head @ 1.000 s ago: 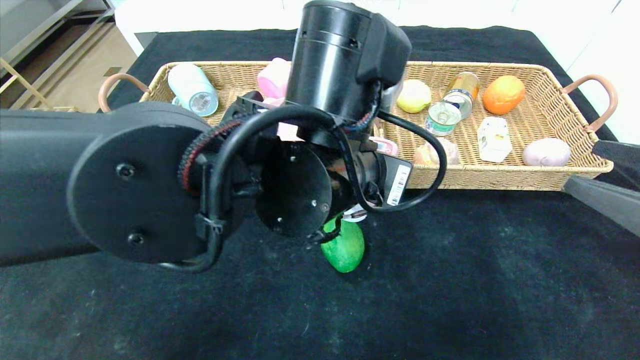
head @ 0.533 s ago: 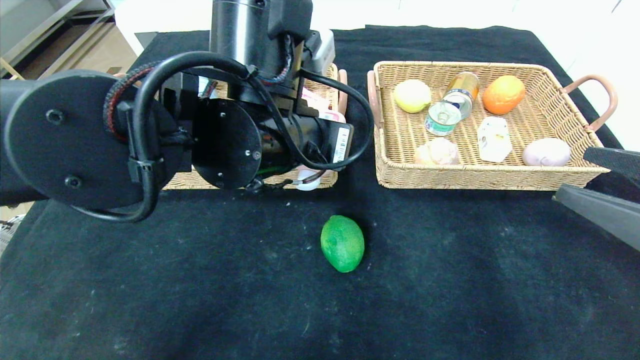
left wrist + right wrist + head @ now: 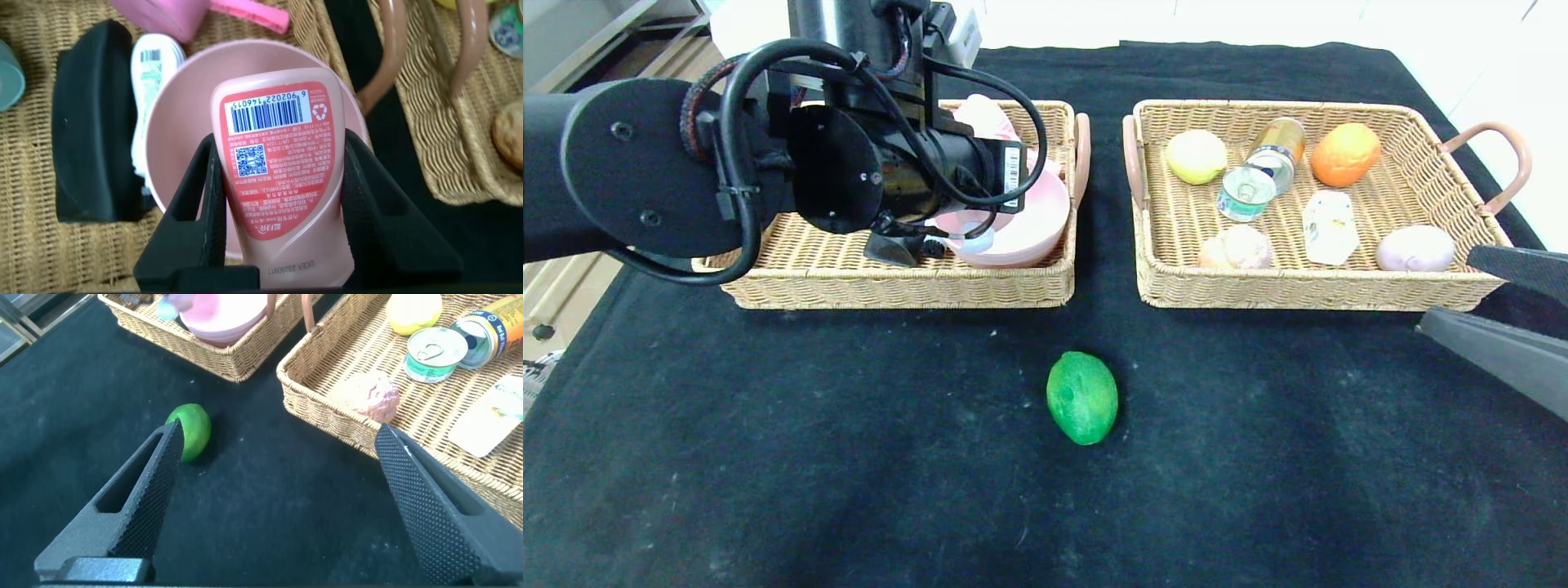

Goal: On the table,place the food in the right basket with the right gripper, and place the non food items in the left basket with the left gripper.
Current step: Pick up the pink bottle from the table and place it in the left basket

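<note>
Head view, my left arm: my left gripper (image 3: 915,245) hangs over the left woven wicker basket (image 3: 890,286), just above the pale pink plastic bowl (image 3: 1033,233) that sits in it.
Head view, what is left: the green lime-shaped fruit (image 3: 1082,398) lies alone on the black cloth table (image 3: 768,457), in front of the gap between the baskets.
Head view, food side: the right woven wicker basket (image 3: 1307,290) already holds a yellow fruit, an orange fruit, two cans, a white carton and other pieces.
Head view, my right arm: my right gripper (image 3: 1494,327) waits at the table's right edge, beside the right basket.
Left wrist view, my grip: my left fingers (image 3: 192,208) are closed on the pink squeeze bottle with the barcode label (image 3: 282,167), one on each side, label facing the camera.
Left wrist view, below: the pink bowl is directly under the bottle; a black block and a white tube lie beside it on the wicker.
Left wrist view, doing it well: I judge I should lower until the bottle is inside the rim, then part my fingers gently so it does not bounce out or tip the bowl.
Right wrist view, my other tool: my right fingers (image 3: 135,502) stand wide apart and hold nothing, with the green fruit near one fingertip.
Right wrist view, next call: that fruit is food, so it looks like mine to carry to the right basket.
</note>
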`<action>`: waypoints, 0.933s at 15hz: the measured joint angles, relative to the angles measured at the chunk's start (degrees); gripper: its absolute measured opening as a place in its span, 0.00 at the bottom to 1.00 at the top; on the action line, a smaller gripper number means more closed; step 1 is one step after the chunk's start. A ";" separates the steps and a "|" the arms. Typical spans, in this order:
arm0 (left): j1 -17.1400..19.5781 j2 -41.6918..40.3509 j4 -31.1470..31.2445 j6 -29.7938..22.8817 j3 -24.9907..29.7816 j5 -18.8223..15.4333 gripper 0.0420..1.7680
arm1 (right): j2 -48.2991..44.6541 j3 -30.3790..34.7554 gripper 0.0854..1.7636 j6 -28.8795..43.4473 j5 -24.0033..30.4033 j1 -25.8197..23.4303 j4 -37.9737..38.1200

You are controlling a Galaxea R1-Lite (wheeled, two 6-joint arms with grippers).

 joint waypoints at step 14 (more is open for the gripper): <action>4.00 10.37 -1.58 0.69 -11.42 -0.74 0.52 | 0.09 -0.11 0.97 0.00 0.00 -0.02 -0.06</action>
